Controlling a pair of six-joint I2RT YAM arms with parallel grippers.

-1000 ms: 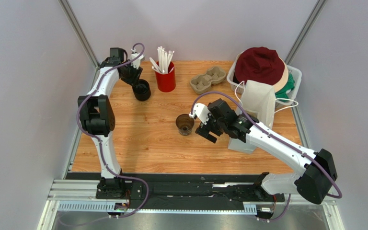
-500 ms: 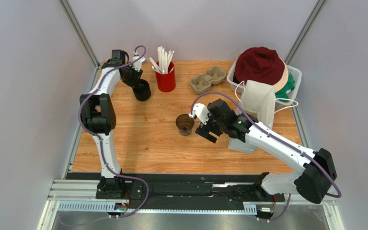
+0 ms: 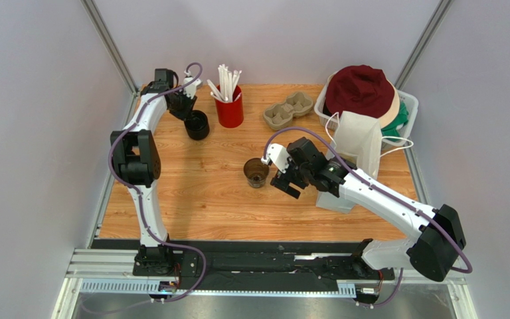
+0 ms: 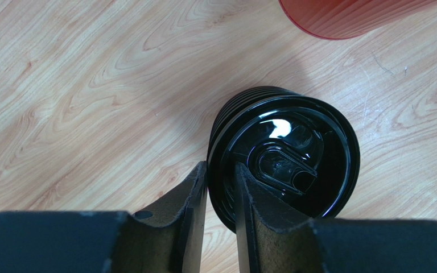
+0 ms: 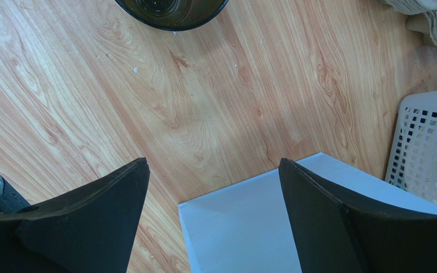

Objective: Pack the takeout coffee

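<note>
The takeout coffee is a small brown see-through cup (image 3: 256, 173) standing open in the middle of the table, dark inside, with no lid on it; its rim shows at the top of the right wrist view (image 5: 172, 11). My right gripper (image 3: 284, 181) (image 5: 212, 165) hovers open just right of it, holding nothing. At the back left stands a squat black stack of lids (image 3: 196, 125) (image 4: 295, 153). My left gripper (image 3: 186, 109) (image 4: 221, 168) is over it, one finger outside the top lid's rim and one inside, closing on that rim.
A red cup of white straws (image 3: 229, 106) (image 4: 351, 17) stands right of the lids. A cardboard cup carrier (image 3: 287, 111) lies at the back. A white paper bag (image 3: 357, 143) (image 5: 260, 227) stands by my right arm, before a white basket (image 3: 407, 106) of hats.
My left gripper's jaws have narrowed around the lid rim and the wrist has shifted slightly. The right arm and the cup have not moved.
</note>
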